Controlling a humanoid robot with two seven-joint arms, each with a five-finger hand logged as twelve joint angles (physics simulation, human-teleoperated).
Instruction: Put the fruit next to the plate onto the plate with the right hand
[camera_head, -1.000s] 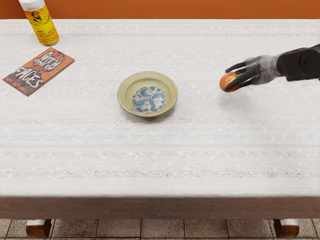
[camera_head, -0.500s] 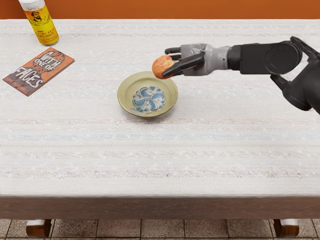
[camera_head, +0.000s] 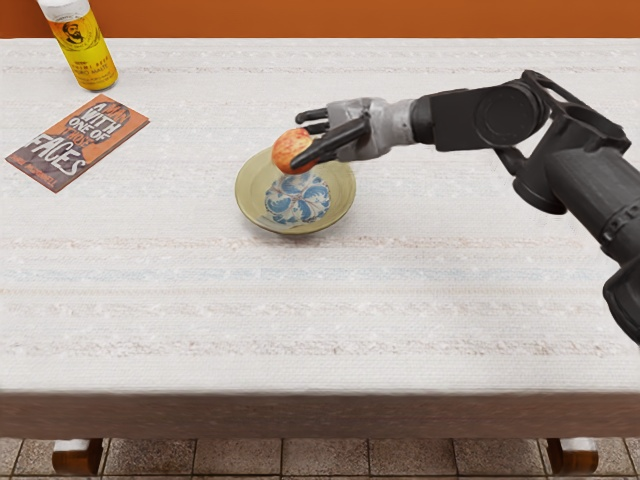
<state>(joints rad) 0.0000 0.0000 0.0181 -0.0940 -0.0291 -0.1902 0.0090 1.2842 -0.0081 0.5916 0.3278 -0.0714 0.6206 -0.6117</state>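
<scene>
The right hand (camera_head: 340, 132) has its fingers closed around the orange-red fruit (camera_head: 291, 150), holding it in the air above the far rim of the patterned plate (camera_head: 247, 200), not yet resting on it. The fruit is round and hangs nearer the rim than the plate's middle. If it is let go from here, I'd worry it clips the sloped edge and rolls onto the desk (camera_head: 320, 300) behind the plate.

orange wall (camera_head: 400, 18), pale textured table (camera_head: 320, 300), dark wooden legs (camera_head: 78, 457), tiled floor (camera_head: 320, 458)
</scene>
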